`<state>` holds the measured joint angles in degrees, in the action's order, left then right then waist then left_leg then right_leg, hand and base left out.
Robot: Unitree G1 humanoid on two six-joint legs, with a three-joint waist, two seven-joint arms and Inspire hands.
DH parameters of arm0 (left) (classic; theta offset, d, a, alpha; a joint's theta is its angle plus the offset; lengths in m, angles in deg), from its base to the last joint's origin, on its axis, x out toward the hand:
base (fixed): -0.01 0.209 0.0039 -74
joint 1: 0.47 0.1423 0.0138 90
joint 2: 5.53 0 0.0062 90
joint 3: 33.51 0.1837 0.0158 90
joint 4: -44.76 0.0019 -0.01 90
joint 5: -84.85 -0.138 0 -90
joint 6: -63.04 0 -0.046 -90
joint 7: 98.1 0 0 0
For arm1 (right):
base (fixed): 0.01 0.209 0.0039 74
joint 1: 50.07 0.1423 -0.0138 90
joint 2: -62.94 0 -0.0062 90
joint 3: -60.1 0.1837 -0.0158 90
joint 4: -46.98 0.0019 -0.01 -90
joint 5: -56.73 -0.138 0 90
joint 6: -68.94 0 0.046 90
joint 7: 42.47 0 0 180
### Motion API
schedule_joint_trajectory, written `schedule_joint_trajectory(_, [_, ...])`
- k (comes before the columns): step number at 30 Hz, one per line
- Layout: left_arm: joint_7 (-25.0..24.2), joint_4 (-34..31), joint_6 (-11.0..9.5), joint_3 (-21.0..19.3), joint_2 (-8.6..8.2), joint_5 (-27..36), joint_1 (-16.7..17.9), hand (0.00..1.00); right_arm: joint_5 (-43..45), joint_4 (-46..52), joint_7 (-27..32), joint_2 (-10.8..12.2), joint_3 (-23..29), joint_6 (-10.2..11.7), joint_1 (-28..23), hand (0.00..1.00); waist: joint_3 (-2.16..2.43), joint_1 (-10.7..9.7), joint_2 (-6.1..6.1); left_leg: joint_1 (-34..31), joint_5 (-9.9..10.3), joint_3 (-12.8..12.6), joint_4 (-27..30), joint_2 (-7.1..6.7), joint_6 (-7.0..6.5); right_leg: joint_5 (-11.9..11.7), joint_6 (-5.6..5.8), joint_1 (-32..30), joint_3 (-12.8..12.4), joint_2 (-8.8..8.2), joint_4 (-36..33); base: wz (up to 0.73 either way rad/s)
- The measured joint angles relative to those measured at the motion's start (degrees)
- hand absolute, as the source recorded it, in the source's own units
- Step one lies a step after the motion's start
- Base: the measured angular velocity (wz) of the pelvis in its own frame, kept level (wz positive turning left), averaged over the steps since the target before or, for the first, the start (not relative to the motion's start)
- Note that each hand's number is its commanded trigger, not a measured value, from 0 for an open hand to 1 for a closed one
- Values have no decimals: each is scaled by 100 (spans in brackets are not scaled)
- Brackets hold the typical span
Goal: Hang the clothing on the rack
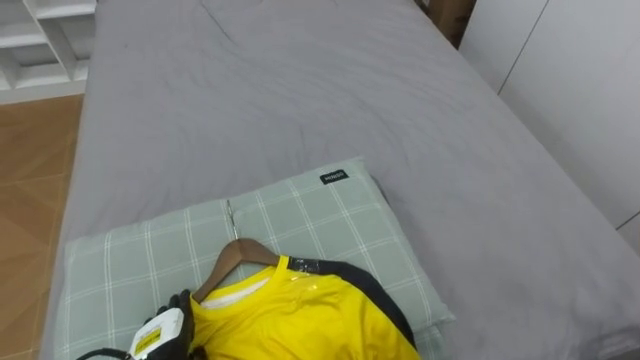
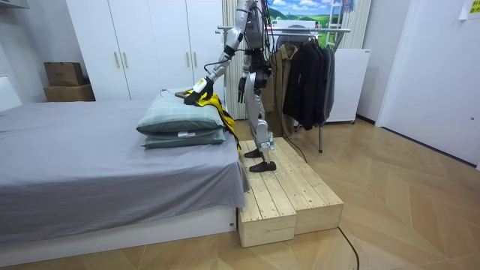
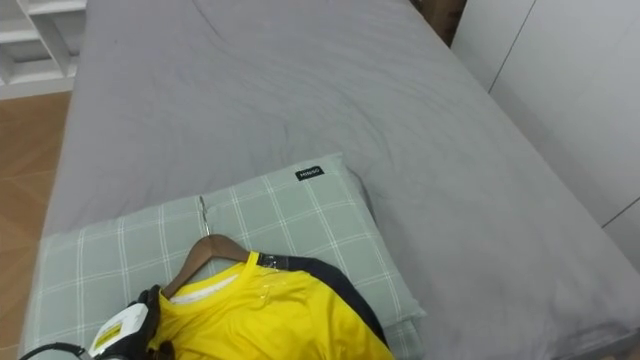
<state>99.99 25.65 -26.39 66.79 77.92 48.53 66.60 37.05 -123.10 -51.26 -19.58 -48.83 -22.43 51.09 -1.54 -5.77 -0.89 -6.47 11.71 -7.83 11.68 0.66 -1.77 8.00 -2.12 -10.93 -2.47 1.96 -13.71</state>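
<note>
Wide bed (image 1: 300, 100) under a smooth grey sheet, two stacked green checked pillows (image 1: 300, 215) at its near edge, pale wooden platform (image 2: 289, 199) against that edge, cardboard boxes (image 2: 66, 81) beyond the far side, white wardrobe (image 2: 142, 45) behind.

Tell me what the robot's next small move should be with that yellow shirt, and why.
Probably grasp the wooden hanger with the left hand and lift it off the checked pillow. The yellow shirt is already on the hanger, lying flat on the pillow, and the hand sits at the hanger's left end. The clothes rack stands behind the robot.
</note>
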Motion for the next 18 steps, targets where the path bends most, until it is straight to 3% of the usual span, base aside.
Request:
schedule_joint_trajectory(9, [31,5,9,0,-1,2,1,0,3,0,-8,1,-7,0,7,0,0,3,4,-3,-1,-5,-5,-3,0,0,0,-10,-21,2,-1,0])
schedule_joint_trajectory(11, [34,4,22,1,-2,2,1,24,3,0,-7,0,-7,0,7,0,3,2,12,-3,-1,-5,-5,-2,0,0,0,-10,-21,2,-1,0])
schedule_joint_trajectory(12, [35,4,26,1,-3,2,1,52,3,0,-7,0,-7,0,7,0,3,1,21,-3,-1,-5,-5,-3,0,0,0,-10,-21,2,-1,0])
schedule_joint_trajectory(13, [35,4,26,1,-4,2,1,52,3,0,-7,0,-7,0,7,0,2,0,24,-3,-1,-5,-5,-3,0,0,0,-11,-21,2,-1,0])
schedule_joint_trajectory(14, [37,4,27,1,-4,2,0,71,3,0,-7,0,-7,0,7,0,1,0,31,-3,-1,-5,-5,-3,0,0,0,-11,-21,1,-1,0])
schedule_joint_trajectory(15, [53,1,29,1,-3,2,0,79,3,0,-7,0,-7,0,7,0,2,0,36,-3,-1,-5,-5,-2,0,0,0,-11,-22,1,-1,0])
schedule_joint_trajectory(16, [73,-2,30,0,1,2,-4,100,3,0,-7,0,-7,0,7,0,3,0,39,-2,-1,-5,-5,-3,0,0,0,-11,-22,1,-1,0])
schedule_joint_trajectory(18, [183,-25,33,-2,34,1,-30,100,3,0,-7,0,-7,0,7,0,7,0,58,-2,-1,-5,-5,-3,0,0,0,-11,-21,0,-1,0])
